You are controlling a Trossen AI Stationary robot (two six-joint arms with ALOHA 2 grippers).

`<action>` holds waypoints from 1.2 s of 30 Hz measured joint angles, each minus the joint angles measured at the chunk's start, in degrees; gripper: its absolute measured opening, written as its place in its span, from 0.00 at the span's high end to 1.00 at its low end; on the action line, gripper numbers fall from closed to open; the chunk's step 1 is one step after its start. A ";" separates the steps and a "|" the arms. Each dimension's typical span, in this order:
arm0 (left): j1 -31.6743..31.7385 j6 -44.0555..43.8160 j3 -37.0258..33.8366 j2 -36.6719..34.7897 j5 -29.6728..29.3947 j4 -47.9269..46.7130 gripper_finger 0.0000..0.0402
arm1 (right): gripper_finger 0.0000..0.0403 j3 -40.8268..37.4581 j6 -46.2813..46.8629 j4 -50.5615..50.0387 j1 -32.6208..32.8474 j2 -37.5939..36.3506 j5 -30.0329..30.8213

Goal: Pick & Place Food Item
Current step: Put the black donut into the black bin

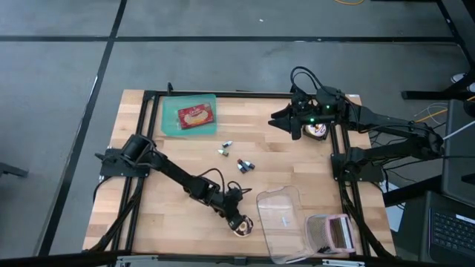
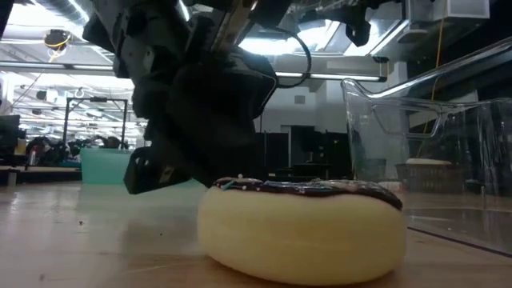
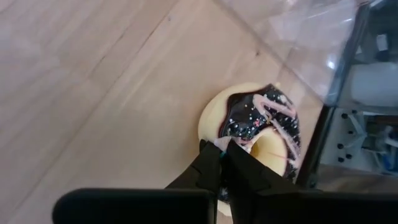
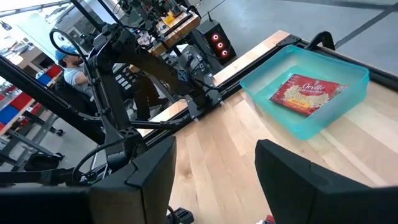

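Note:
A pale doughnut (image 1: 242, 227) with dark icing and sprinkles lies flat on the wooden table near its front edge; it also fills the low view (image 2: 304, 232). My left gripper (image 3: 222, 151) slants down onto it from the table's left side and is shut at its iced rim. My right gripper (image 4: 214, 180) hangs high over the far right of the table (image 1: 286, 121), open, with nothing between its fingers. My left gripper's two fingers meet on the doughnut's iced rim (image 3: 231, 134), on the side facing the arm. They come slanting down from the table's left. How far the ring reaches between them is hidden by the fingers themselves. The doughnut lies flat with its underside on the table.
A clear plastic container (image 1: 282, 219) stands just right of the doughnut. A teal tray (image 1: 172, 119) holding a popcorn packet (image 1: 195, 116) sits at the far left. Small wrapped items (image 1: 225, 148) (image 1: 245, 165) lie mid-table. A pink-and-white object (image 1: 332, 231) sits at the near right.

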 joint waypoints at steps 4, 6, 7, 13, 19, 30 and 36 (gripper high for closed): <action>1.49 1.43 -0.01 -0.54 1.62 1.70 0.98 | 0.46 0.00 -0.21 0.00 -0.40 0.00 0.01; 2.61 2.62 0.00 -1.32 1.95 1.99 0.98 | 0.46 0.00 -0.25 0.00 -0.69 0.00 -0.21; 3.19 3.42 0.00 -1.88 2.12 1.59 0.99 | 0.46 0.00 -0.26 0.00 -0.87 0.00 -0.38; 7.11 7.55 0.00 -4.79 5.13 -0.68 0.99 | 0.46 0.00 -0.50 0.04 -2.11 0.00 -0.62; 10.90 12.60 0.02 -8.85 5.99 -9.07 0.99 | 0.46 0.00 -1.46 0.08 -3.44 0.00 -1.64; 20.50 20.49 0.04 -16.10 6.18 -17.01 0.99 | 0.46 0.00 -3.18 0.64 -6.16 0.00 -3.46; 28.25 24.30 0.04 -20.89 1.24 -16.11 0.99 | 0.46 0.00 -3.19 2.37 -8.21 0.00 -3.43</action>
